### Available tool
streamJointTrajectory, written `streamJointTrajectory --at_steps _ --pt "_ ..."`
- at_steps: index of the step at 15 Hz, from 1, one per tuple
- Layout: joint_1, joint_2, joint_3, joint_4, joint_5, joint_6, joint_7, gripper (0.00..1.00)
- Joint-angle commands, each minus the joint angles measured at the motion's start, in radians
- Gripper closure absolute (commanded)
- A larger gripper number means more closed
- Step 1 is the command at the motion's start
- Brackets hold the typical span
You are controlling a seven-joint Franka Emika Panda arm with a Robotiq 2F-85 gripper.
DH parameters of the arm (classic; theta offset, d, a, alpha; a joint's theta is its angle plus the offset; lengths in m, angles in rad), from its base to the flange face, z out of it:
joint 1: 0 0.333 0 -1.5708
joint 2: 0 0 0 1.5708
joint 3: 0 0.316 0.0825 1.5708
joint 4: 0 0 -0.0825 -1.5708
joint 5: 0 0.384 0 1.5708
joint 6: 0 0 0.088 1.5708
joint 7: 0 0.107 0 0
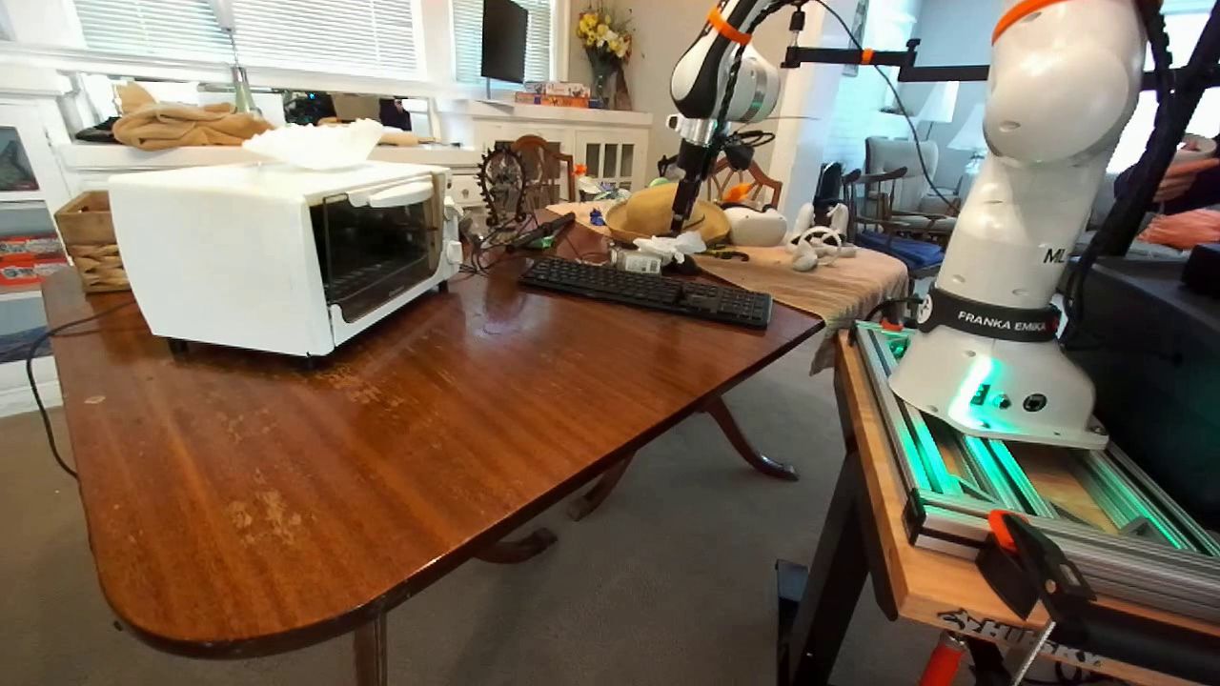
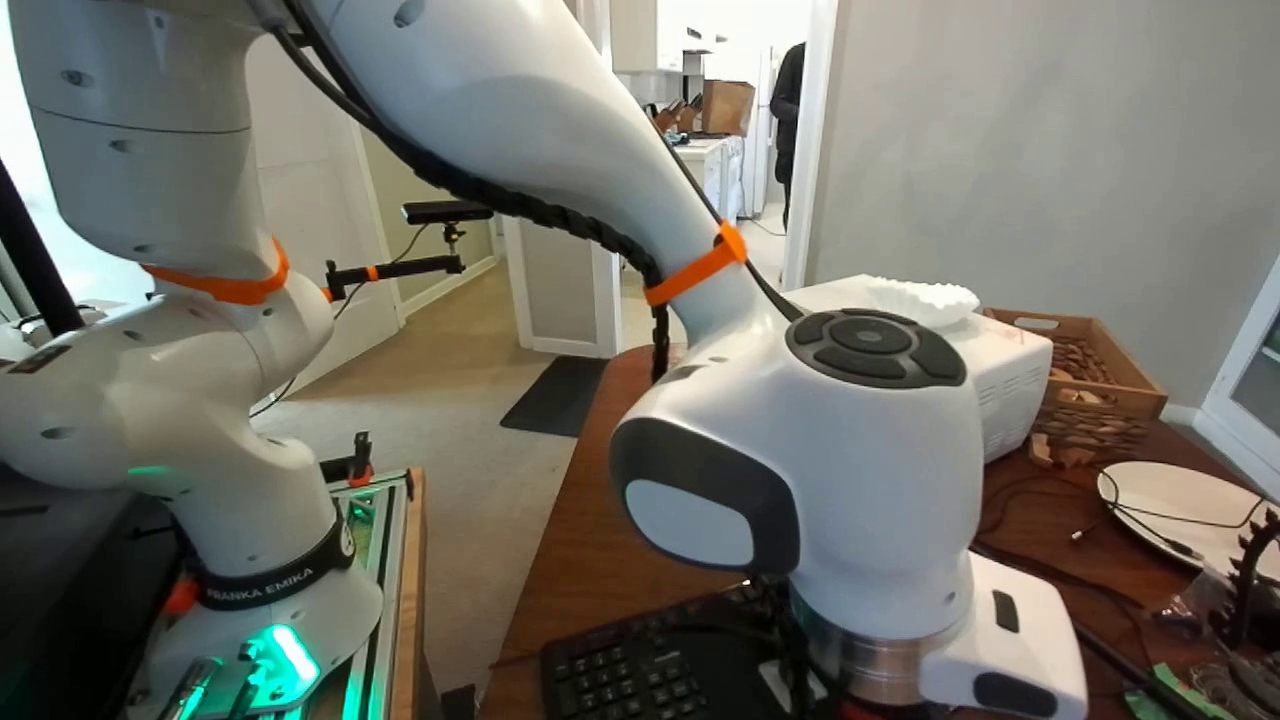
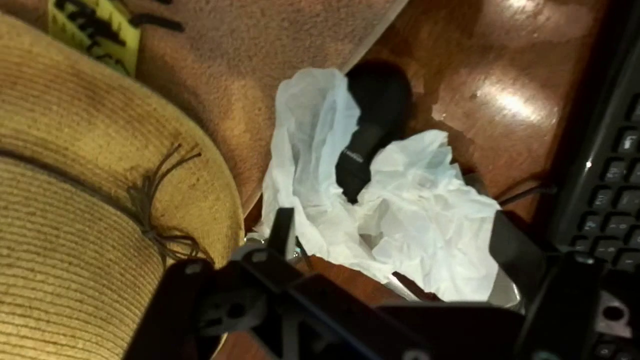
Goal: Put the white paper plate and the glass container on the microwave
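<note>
The white microwave (image 1: 219, 257) stands on the wooden table in an exterior view; it is partly hidden behind the arm in an exterior view (image 2: 1010, 380). A white fluted dish, apparently the paper plate (image 1: 315, 145), rests on its top in both exterior views (image 2: 920, 300). A clear container with a printed label (image 1: 637, 261), apparently the glass container, sits by the keyboard. Crumpled white tissue (image 3: 425, 215) covers much of it; its shiny edge shows in the wrist view (image 3: 505, 287). My gripper (image 3: 402, 240) is open above, its fingers on either side of the tissue.
A straw hat (image 3: 100, 220) lies close beside the gripper. A black keyboard (image 1: 658, 291) lies on the other side. A black mouse (image 3: 382, 100) lies partly under the tissue. A white round plate (image 2: 1150, 490), cables and a basket (image 2: 1110, 400) are on the table (image 1: 429, 410).
</note>
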Motion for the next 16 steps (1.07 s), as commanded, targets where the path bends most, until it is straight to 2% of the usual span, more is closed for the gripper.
streamJointTrajectory --at_steps 1,4,8,10,16 --pt "-0.04 0.056 0.055 0.053 -0.006 -0.001 -0.178 0.0" --pt "-0.047 0.061 0.094 0.051 0.0 0.014 -0.306 0.0" --pt "-0.054 0.052 0.141 0.064 0.057 -0.012 -0.411 0.0" --pt "-0.025 0.046 0.115 0.052 0.031 -0.002 -0.35 0.0" --pt "-0.015 0.082 0.128 0.089 0.025 0.027 -0.363 0.0"
